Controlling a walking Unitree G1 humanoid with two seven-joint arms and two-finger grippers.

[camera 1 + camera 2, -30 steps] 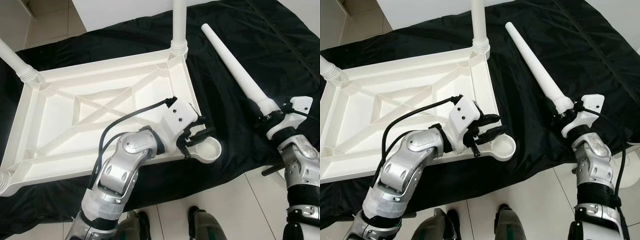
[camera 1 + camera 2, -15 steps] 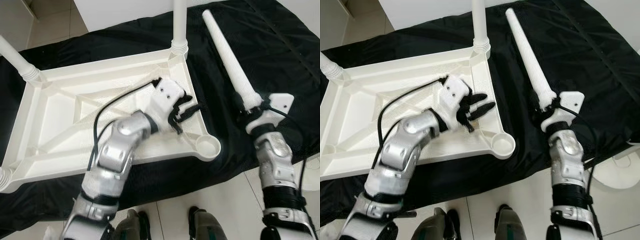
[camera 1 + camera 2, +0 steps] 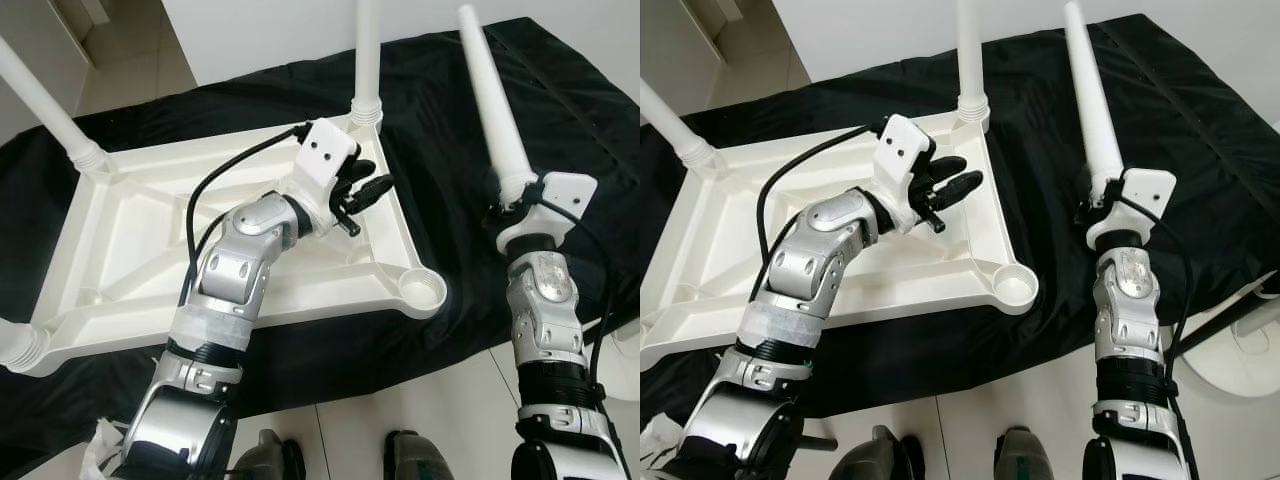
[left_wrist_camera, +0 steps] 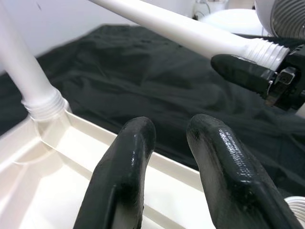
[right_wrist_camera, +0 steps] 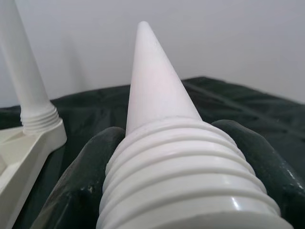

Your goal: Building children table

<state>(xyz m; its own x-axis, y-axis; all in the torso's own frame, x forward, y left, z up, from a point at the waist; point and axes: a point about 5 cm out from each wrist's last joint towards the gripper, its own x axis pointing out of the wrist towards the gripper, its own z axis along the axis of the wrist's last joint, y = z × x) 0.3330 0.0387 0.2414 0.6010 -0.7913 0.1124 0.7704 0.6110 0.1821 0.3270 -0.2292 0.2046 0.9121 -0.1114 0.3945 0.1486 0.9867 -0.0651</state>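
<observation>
The white children's table top (image 3: pixel 150 235) lies upside down on a black cloth. Legs stand in its far right corner (image 3: pixel 366 60), far left corner (image 3: pixel 45 105) and near left corner (image 3: pixel 18 345). The near right corner socket (image 3: pixel 421 288) holds no leg. My left gripper (image 3: pixel 378 176) hovers over the table's right rail, open, with nothing between its fingers (image 4: pixel 128 157). My right gripper (image 3: pixel 512 205) is shut on the threaded end of a loose white leg (image 3: pixel 485 90), which points nearly level toward the far side, to the right of the table. The thread (image 5: pixel 176 162) sits between the two fingers.
The black cloth (image 3: pixel 590 130) covers a raised work table under the table top, with pale tiles (image 3: pixel 440 410) at its near edge. My feet (image 3: pixel 1020 455) stand on the tiles. A white round base (image 3: pixel 1245 350) lies at the right. A white wall (image 3: pixel 270 30) is behind.
My left gripper rose from the near right corner socket and moved toward the far end of the right rail. My right arm lifted the loose leg and swung it to point nearly level, straight away from me.
</observation>
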